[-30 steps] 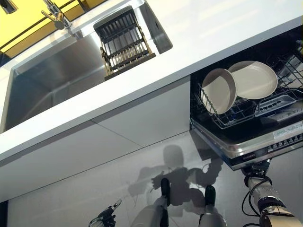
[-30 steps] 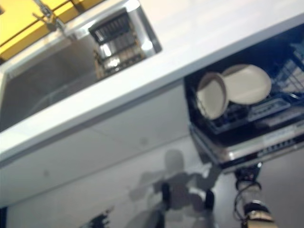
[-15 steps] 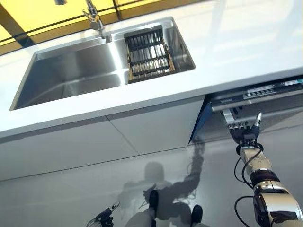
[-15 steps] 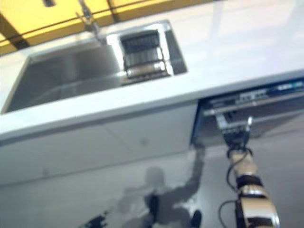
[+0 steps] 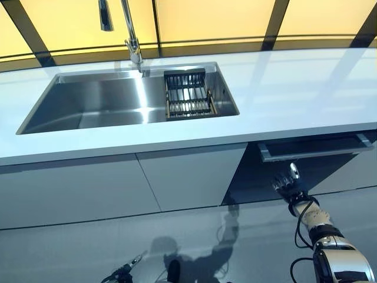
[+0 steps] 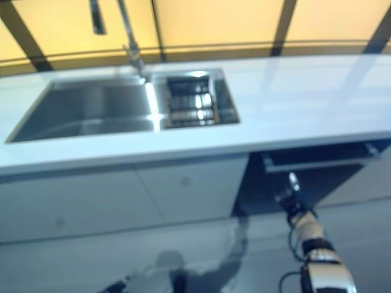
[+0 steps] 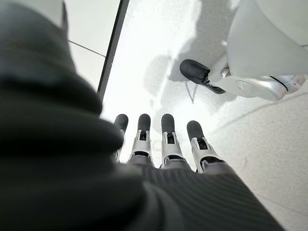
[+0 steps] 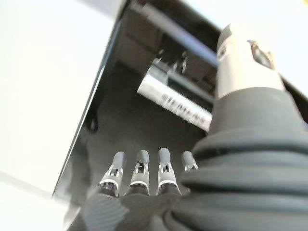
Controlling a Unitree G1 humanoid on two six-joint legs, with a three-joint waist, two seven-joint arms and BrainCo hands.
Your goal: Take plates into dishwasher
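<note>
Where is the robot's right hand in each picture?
Left eye view: right robot hand low right, before the dark dishwasher door.
Right eye view: robot hand at the same spot.
Left wrist view: not shown.
Right wrist view: its fingers point toward that door.

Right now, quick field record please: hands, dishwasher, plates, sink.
right hand: open, fingers straight, raised before the dishwasher front, holding nothing
left hand: open, hanging low over the floor, empty
dishwasher: under the counter, right of the cabinet doors; door shut, top edge below the counter lip
plates: none visible in any view
sink: steel, set in the counter, no dishes in it
rack: dark, slatted, sits in the sink's right end, empty
tap: behind the sink
</note>
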